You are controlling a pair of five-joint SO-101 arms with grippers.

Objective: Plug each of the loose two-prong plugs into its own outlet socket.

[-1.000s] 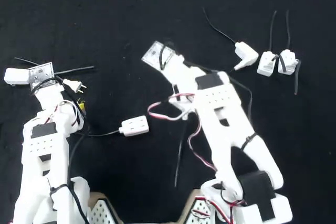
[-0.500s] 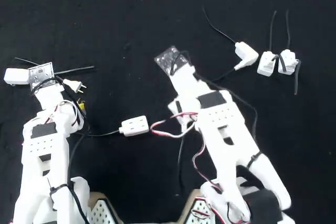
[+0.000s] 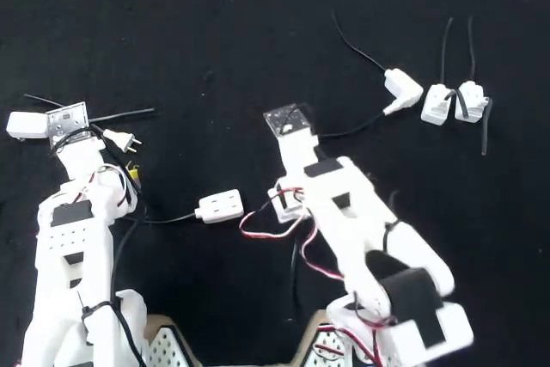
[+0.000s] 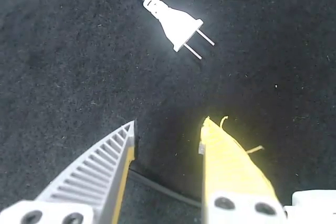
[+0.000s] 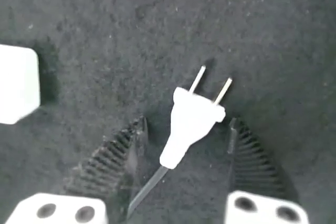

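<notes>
Two-prong plug (image 5: 193, 120) lying flat on the black bench (image 5: 79, 24), prongs pointing away from the right pincer (image 5: 186, 123). The pincer's jaws stand open on either side of the plug body, apart from it. A second plug (image 4: 178, 22) lies ahead of the left pincer (image 4: 168, 124), likewise open and empty. Step in hand, by judgement: grasping the first plug. Next move calls for closing on the body, lifting, then aligning the prongs with an outlet socket (image 3: 219, 206).

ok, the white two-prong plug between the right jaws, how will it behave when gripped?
Small white two-prong plug probably light and rigid. Its smooth tapered body may slip or twist when squeezed. The thin cord looks floppy, so it likely drags little.
</notes>
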